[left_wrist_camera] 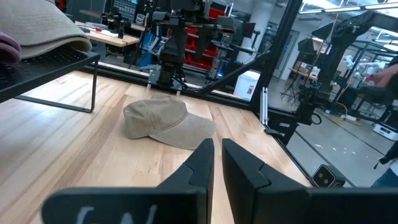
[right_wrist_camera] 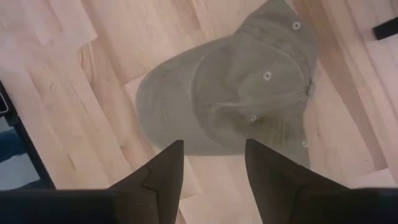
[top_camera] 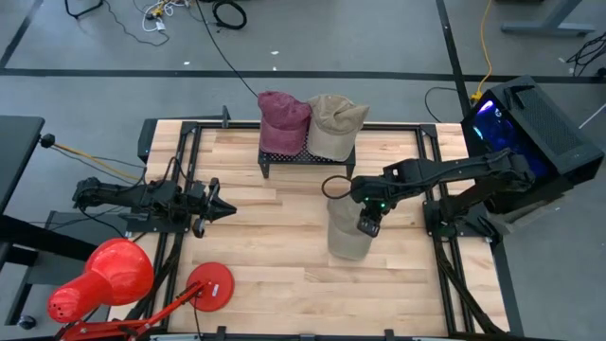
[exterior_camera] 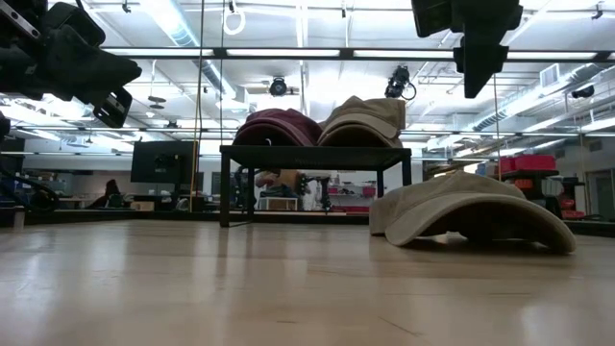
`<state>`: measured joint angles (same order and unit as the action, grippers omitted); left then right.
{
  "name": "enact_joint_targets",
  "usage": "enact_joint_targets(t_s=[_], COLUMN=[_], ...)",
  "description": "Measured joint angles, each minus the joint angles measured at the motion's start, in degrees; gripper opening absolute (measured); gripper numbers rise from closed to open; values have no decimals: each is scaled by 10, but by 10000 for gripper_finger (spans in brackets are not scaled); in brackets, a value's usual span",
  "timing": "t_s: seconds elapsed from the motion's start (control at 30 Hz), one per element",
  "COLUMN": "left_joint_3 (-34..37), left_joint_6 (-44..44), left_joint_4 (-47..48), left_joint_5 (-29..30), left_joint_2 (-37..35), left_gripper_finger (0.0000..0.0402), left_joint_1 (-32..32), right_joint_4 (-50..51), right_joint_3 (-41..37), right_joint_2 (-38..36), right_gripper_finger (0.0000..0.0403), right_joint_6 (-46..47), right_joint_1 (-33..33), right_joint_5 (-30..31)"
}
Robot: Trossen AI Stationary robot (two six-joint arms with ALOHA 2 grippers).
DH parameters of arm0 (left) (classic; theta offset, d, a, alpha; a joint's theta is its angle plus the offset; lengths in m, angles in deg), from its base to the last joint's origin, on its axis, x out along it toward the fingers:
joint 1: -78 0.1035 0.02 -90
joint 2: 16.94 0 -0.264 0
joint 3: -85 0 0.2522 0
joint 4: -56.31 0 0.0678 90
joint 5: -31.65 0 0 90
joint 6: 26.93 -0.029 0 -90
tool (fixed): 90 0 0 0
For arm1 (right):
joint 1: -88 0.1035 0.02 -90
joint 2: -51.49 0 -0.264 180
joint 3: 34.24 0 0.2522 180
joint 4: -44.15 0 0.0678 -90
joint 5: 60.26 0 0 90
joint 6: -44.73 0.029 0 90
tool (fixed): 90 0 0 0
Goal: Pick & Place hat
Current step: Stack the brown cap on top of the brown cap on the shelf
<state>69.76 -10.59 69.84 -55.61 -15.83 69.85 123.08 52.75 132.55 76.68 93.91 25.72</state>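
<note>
Centre-right of the high view, our right gripper (top_camera: 367, 225) hovers, fingers parted, empty, above the olive cloth cap (top_camera: 346, 233); left gripper (top_camera: 225, 209) nearly clenched; no lettering legible.

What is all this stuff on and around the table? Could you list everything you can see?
Tan cloth cap: one, khaki, lying flat on the wooden table, right of centre.
Maroon cloth cap: one, dark red, on the rack's left side.
Beige cloth cap: one, light tan, on the rack's right side, touching the maroon one.
Black mesh rack: one, black, at the table's far edge.
Red lamp: one, red with a round base, near-left corner.
Left gripper: one, dark, nearly shut and empty, at the table's left edge.
Right gripper: one, dark, open, above the tan cap.
</note>
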Motion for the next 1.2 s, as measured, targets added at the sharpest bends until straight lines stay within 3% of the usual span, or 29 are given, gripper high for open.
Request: enact_joint_targets(t_s=[0.33,0.67,1.2], left_joint_3=[0,0,0], left_joint_6=[0,0,0], left_joint_4=[0,0,0], left_joint_5=[0,0,0], left_joint_2=[0,0,0], left_gripper_finger=[39,39,39], left_joint_1=[0,0,0], right_joint_4=[-16,-101,-112], right_joint_3=[0,0,0], right_joint_2=[0,0,0], right_gripper_finger=[171,171,171], right_joint_6=[-1,-50,-113], right_joint_1=[0,1,3], right_joint_5=[-8,-15,-10])
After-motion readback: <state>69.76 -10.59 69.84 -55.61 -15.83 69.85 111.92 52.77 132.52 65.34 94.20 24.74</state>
